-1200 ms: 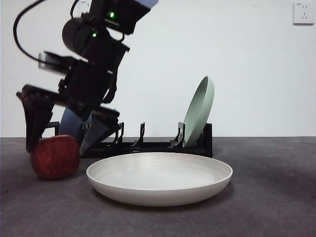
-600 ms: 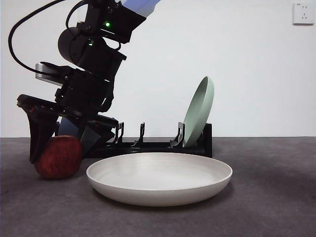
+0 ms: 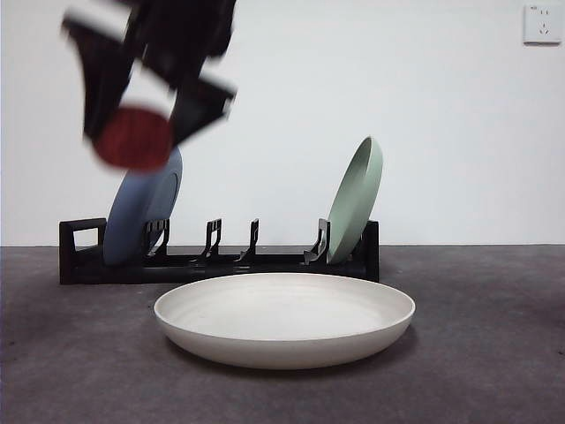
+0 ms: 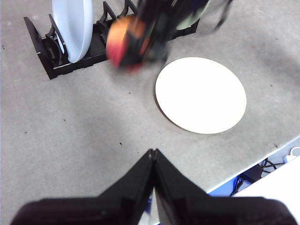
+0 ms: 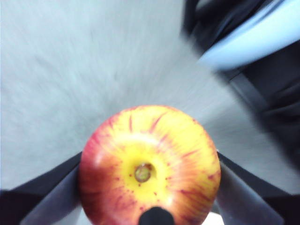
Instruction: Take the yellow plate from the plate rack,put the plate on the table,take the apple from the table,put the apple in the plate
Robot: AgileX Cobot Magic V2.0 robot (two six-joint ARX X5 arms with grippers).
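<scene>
My right gripper (image 3: 141,115) is shut on the red apple (image 3: 134,139) and holds it high above the table (image 3: 494,353), over the left end of the black plate rack (image 3: 221,261). The right wrist view shows the apple (image 5: 149,165) close up between the two jaws. The yellow plate (image 3: 284,318), cream and shallow, lies flat on the table in front of the rack. The left wrist view shows the plate (image 4: 200,94), the rack (image 4: 70,51) and the blurred apple (image 4: 125,41) in the other arm's gripper. My left gripper (image 4: 153,157) is shut, empty, and well back from the table things.
A blue plate (image 3: 141,212) stands in the rack's left slots and a pale green plate (image 3: 357,199) leans in the right slots. A white wall with a socket (image 3: 541,24) is behind. The table's edge (image 4: 262,154) shows in the left wrist view.
The right gripper closed around the apple on the table at the left and has lifted it high above the rack's left end. The blue plate is now uncovered. The yellow plate has not moved.
</scene>
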